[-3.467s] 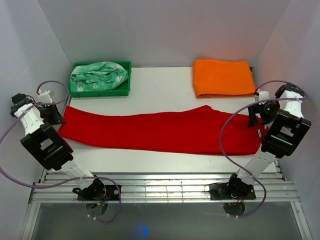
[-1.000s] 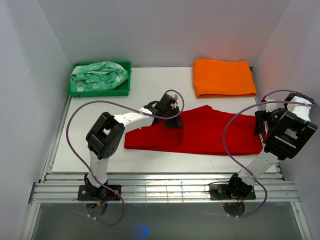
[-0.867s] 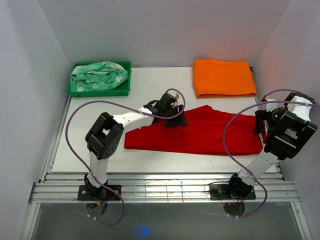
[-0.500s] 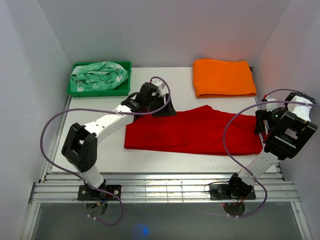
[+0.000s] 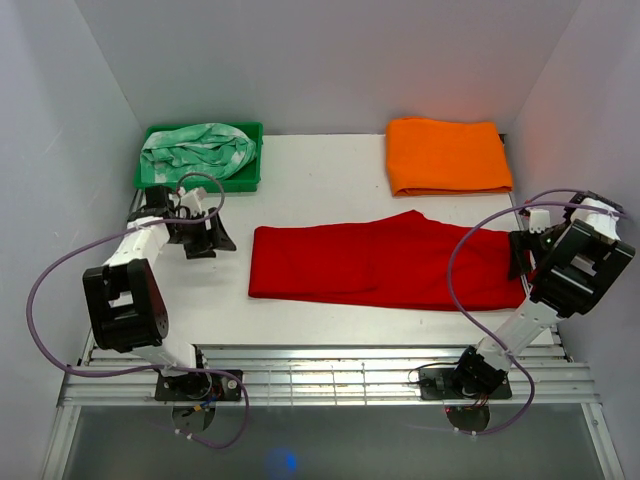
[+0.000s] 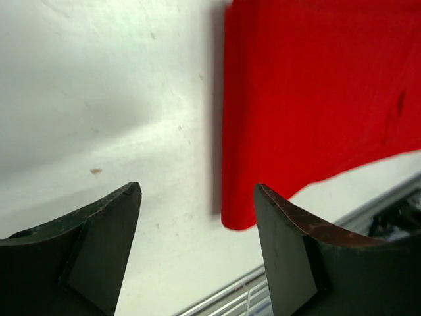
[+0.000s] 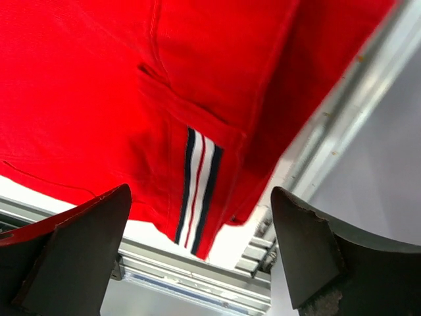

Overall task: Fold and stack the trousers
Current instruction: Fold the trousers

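Observation:
The red trousers (image 5: 385, 262) lie flat on the white table (image 5: 300, 180), folded to about two thirds of their length, with a folded edge on the left. My left gripper (image 5: 211, 242) hangs open just left of that edge, apart from the cloth. In the left wrist view the trousers (image 6: 316, 85) fill the upper right, and the left gripper (image 6: 197, 197) has bare table and a corner of the trousers between its fingers. My right gripper (image 5: 517, 257) stands open over the trousers' right end. In the right wrist view the trousers (image 7: 131, 79) and a striped tab (image 7: 200, 187) lie below the open right gripper (image 7: 200, 197).
A green tray (image 5: 245, 184) holding a mint and white cloth (image 5: 198, 150) stands at the back left, close behind my left gripper. A folded orange cloth (image 5: 445, 155) lies at the back right. A metal rail (image 5: 320, 375) runs along the front edge, with walls close on both sides.
My left gripper carried the left leg end over to the middle, let go and opened, then swung back left off the cloth. The trousers now lie folded shorter. The right arm barely moved.

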Controlling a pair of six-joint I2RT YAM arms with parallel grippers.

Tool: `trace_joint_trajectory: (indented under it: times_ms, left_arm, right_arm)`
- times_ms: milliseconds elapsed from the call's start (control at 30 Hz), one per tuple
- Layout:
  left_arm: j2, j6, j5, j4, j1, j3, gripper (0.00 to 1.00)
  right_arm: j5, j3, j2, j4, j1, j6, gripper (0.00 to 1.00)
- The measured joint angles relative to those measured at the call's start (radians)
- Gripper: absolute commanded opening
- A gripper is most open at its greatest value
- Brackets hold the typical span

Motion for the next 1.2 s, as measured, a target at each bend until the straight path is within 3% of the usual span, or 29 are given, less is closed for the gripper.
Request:
trace_joint_trajectory:
  times_ms: [167, 300, 400, 567, 833, 867, 933, 1033, 1067, 1100, 1200]
  left_arm:
    - [-0.015, 0.125, 0.181, -0.051, 0.047, -0.110, 0.78]
    - [-0.013, 0.122, 0.286, -0.012, 0.043, -0.175, 0.73]
    - [0.003, 0.078, 0.340, 0.061, 0.043, -0.211, 0.69]
    - [0.058, -0.008, 0.387, 0.203, 0.034, -0.274, 0.63]
    - [0.088, -0.083, 0.350, 0.312, 0.031, -0.311, 0.22]
    - [0.086, -0.080, 0.342, 0.314, 0.040, -0.311, 0.10]
    - [0.072, -0.071, 0.320, 0.305, 0.063, -0.311, 0.06]
    - [0.028, -0.047, 0.288, 0.281, 0.097, -0.309, 0.10]
    - [0.017, -0.034, 0.278, 0.265, 0.107, -0.304, 0.16]
    - [0.011, -0.021, 0.270, 0.248, 0.112, -0.297, 0.28]
    - [0.009, 0.032, 0.238, 0.191, 0.115, -0.254, 0.46]
  right_arm:
    - [-0.026, -0.018, 0.042, 0.003, 0.000, 0.001, 1.00]
    - [-0.041, -0.045, 0.045, 0.013, 0.000, -0.002, 0.76]
    - [-0.048, -0.064, 0.045, 0.036, 0.005, 0.003, 0.63]
    - [-0.048, -0.096, 0.038, 0.059, 0.038, 0.028, 0.56]
    - [-0.043, -0.129, 0.016, 0.078, 0.176, 0.090, 0.54]
    - [-0.045, -0.129, 0.015, 0.080, 0.200, 0.102, 0.54]
    - [-0.053, -0.128, 0.014, 0.086, 0.241, 0.125, 0.58]
    - [-0.062, -0.099, 0.014, 0.082, 0.277, 0.152, 0.64]
    - [-0.066, -0.074, 0.014, 0.080, 0.281, 0.159, 0.65]
    - [-0.069, -0.037, 0.012, 0.078, 0.282, 0.165, 0.65]
    - [-0.106, 0.119, 0.001, 0.076, 0.281, 0.207, 0.63]
